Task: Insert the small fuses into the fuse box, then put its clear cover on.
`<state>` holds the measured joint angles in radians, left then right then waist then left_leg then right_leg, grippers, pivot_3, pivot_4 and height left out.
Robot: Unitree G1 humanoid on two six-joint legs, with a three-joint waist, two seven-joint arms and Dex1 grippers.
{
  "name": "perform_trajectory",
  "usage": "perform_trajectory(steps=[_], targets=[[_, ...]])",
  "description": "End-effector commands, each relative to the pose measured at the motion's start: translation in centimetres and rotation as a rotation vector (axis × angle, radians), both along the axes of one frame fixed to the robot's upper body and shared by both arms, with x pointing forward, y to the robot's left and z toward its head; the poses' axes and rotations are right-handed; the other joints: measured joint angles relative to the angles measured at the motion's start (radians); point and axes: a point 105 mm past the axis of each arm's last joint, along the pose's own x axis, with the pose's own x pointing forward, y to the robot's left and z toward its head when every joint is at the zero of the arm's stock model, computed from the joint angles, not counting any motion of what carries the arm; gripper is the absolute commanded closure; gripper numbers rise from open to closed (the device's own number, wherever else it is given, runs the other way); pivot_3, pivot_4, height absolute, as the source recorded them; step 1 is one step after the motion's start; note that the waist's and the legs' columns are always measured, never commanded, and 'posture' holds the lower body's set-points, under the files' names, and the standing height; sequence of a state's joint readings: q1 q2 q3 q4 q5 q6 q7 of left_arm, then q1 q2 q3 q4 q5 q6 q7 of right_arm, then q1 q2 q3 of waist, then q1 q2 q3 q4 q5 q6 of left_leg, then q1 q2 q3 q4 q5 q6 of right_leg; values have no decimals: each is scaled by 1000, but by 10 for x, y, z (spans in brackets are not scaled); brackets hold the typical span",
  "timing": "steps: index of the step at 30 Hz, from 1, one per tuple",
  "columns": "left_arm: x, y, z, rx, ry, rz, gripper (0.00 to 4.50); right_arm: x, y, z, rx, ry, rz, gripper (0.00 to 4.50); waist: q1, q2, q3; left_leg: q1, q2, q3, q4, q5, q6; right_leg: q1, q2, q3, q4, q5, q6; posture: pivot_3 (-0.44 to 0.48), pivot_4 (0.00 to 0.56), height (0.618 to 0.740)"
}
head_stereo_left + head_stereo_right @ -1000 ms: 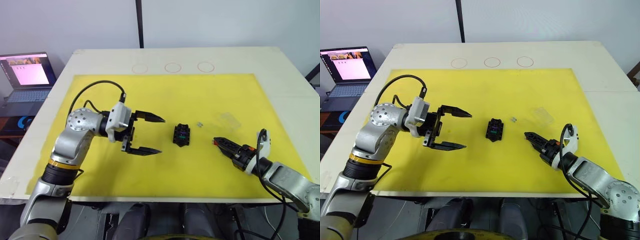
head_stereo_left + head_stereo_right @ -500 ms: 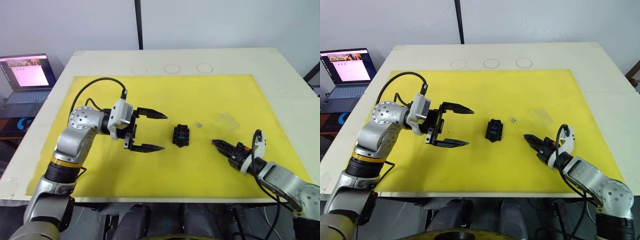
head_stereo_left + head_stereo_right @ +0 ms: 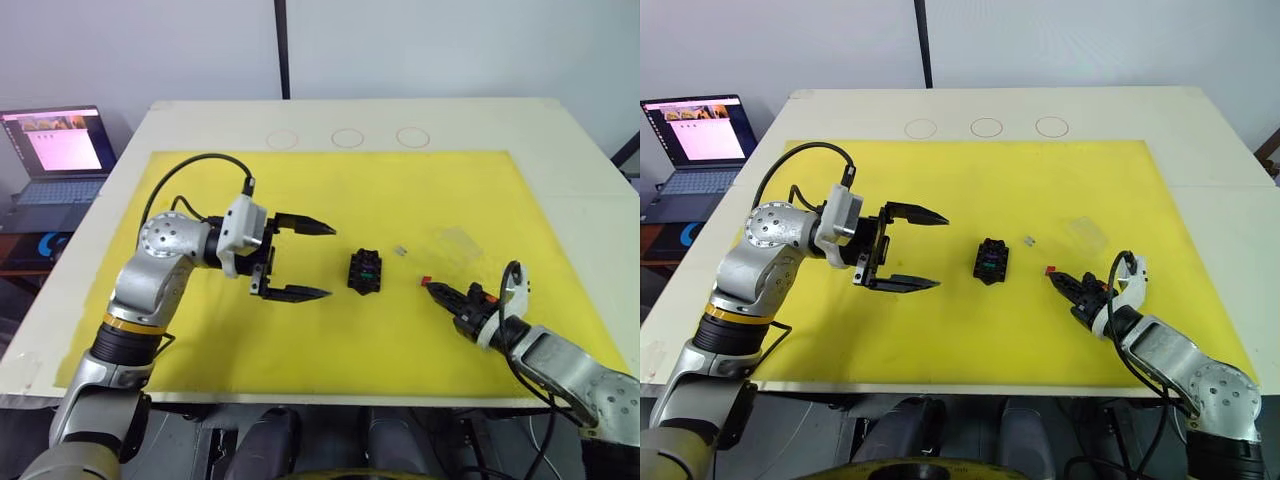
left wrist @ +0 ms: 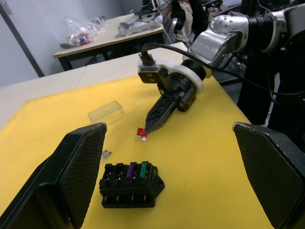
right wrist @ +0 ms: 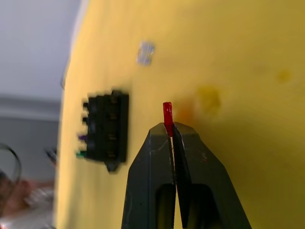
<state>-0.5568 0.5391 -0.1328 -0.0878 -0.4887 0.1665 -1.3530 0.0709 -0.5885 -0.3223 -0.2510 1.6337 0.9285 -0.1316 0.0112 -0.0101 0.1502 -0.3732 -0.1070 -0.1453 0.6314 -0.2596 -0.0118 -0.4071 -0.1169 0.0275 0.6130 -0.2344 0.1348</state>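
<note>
The black fuse box lies mid-mat; in the left wrist view a green fuse and a purple fuse sit in its slots. My right gripper, to the right of the box, is shut on the red fuse, which sticks out past its tips just above the mat. A greyish fuse lies loose between the box and the clear cover. To the left of the box my left gripper hangs wide open with nothing in it, pointing at the box.
A yellow mat covers the white table. Three red circles are drawn beyond the mat's far edge. A laptop stands off the table's left side.
My right gripper has shut on the red fuse that lay at its tips. The left arm has barely moved.
</note>
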Motion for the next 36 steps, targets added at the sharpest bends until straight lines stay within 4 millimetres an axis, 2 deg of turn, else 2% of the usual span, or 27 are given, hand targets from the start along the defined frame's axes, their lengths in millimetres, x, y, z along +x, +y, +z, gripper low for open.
perform_trajectory(steps=[1, 4, 8, 15, 17, 23, 28, 36], targets=[[3, 7, 9, -13, -35, 25, 0, 5, 10, 41, -176, -159, 160, 4463, 0, 3, 2, 0, 0, 0, 0, 0, 0, 0, 0, 0, 0, 0, 0, 0, 150, 740], [5, 14, 3, 3, -13, 42, 0, 5, 29, 72, -465, -288, 434, 4463, -7, 8, 5, -1, 0, 2, 1, 0, 0, -1, -1, 1, 0, 0, 0, 0, 150, 740], [6, 15, -1, 5, 18, 54, 0, 15, 46, 108, -665, -425, 643, 4463, -8, 5, 8, -1, 2, 2, -2, -1, 1, -2, 2, -2, 0, -1, 1, 0, 150, 740], [23, 8, -5, -59, 107, 151, 0, 36, 69, 127, -864, -536, 877, 4463, -2, 2, 11, -4, 0, 2, 0, -1, 2, -3, -2, -2, -2, -1, 1, 0, 150, 740], [27, 3, -14, -56, 108, 185, 0, 42, 78, 133, -889, -563, 938, 4463, -1, 2, 11, -4, 0, 2, 0, -1, 1, -4, -2, -1, -2, -1, 1, 0, 150, 740], [22, -6, -32, -47, 128, 186, 0, 50, 79, 117, -949, -535, 1006, 4463, -1, 2, 11, -5, 0, 2, -2, -1, 1, -6, -1, -2, -1, -1, 1, 0, 150, 740], [24, -6, -35, -40, 115, 195, 0, 53, 83, 109, -975, -532, 1030, 4463, -2, 2, 11, -17, 0, 2, 1, 3, -6, -20, -1, -1, 2, 2, 0, 0, 150, 740], [27, -7, -37, -27, 102, 193, 0, 58, 85, 101, -1023, -550, 1070, 4463, -1, 2, 11, -17, 0, 2, 0, 2, -5, -20, -1, -1, 2, 2, 0, 0, 150, 740]])
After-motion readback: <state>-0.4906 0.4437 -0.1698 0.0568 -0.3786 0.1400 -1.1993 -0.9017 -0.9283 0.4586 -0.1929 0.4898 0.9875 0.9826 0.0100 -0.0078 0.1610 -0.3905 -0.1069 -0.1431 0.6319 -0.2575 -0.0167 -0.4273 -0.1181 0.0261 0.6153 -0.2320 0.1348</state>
